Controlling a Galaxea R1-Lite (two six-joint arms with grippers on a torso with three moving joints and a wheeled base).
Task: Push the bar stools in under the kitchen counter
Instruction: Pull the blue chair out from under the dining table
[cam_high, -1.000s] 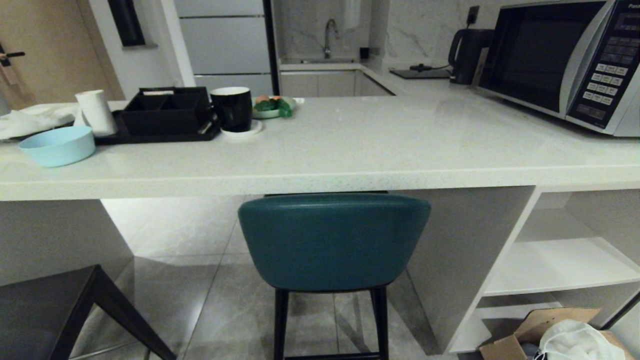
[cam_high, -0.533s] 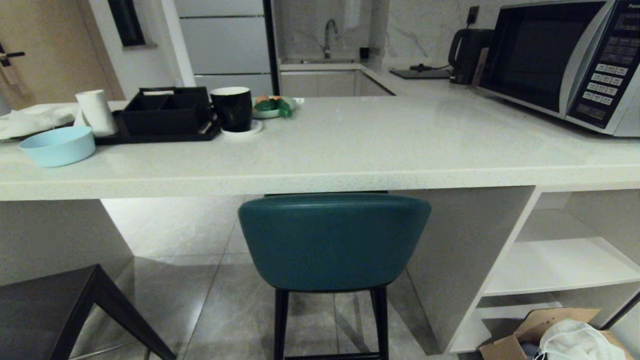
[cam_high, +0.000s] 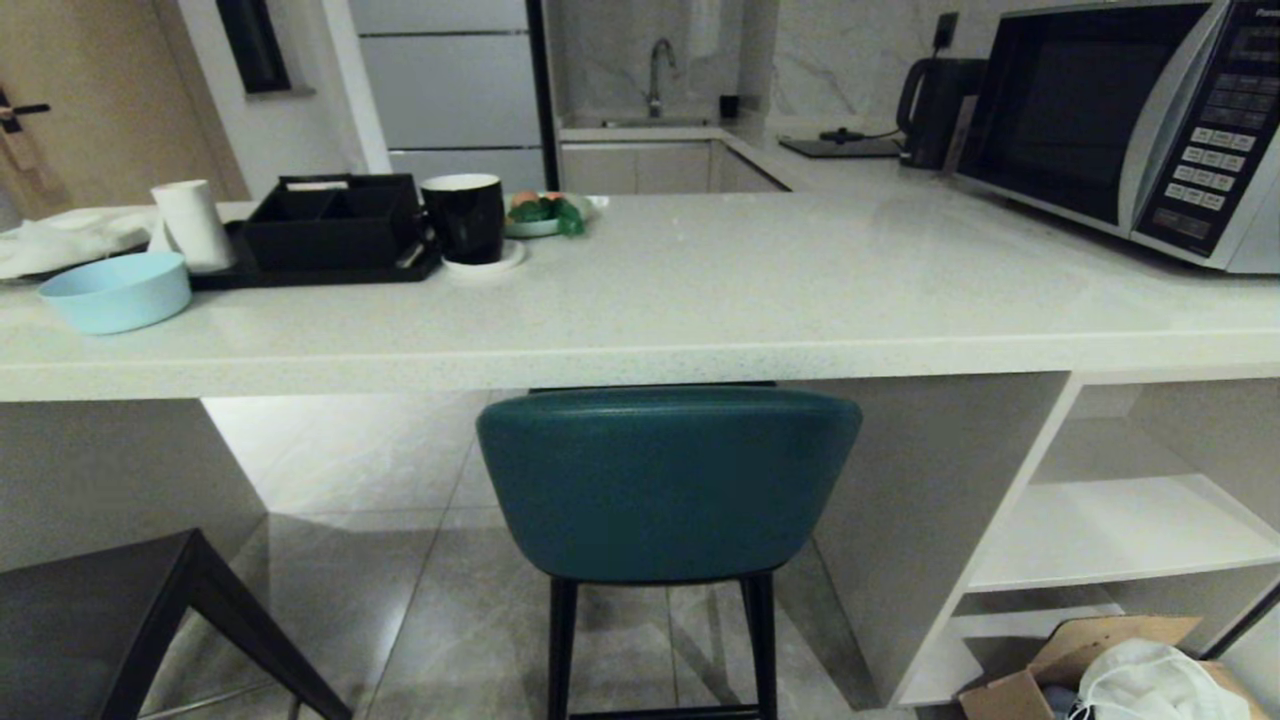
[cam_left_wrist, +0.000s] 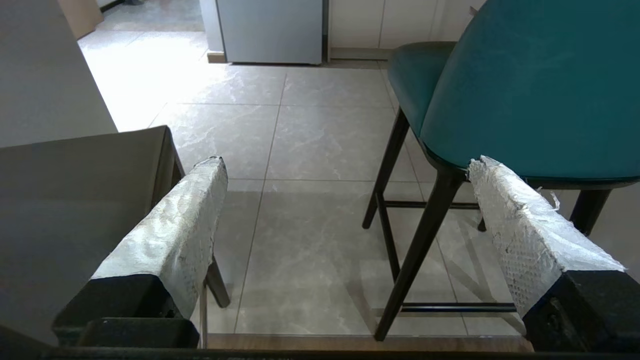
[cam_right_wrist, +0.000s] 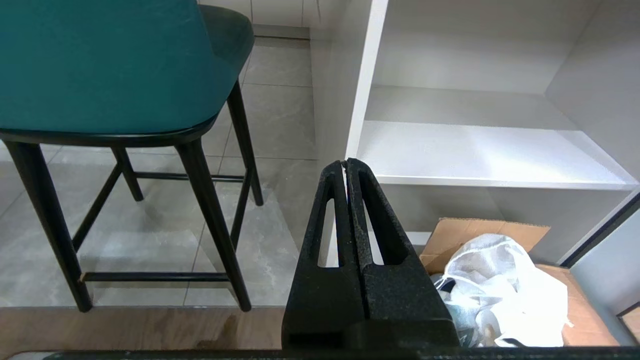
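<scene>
Teal stool ahead of both claws, seat already under the desk; left claw spread wide, right claw pressed together, probably for pushing; grey stool beside the left claw.

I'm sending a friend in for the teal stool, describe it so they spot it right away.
Find the long white stone-look kitchen counter with the silver microwave. The teal stool stands at its middle, rounded back just below the slab edge. Unlike the dark square-seated stool nearby, it is blue-green on thin black legs.
</scene>
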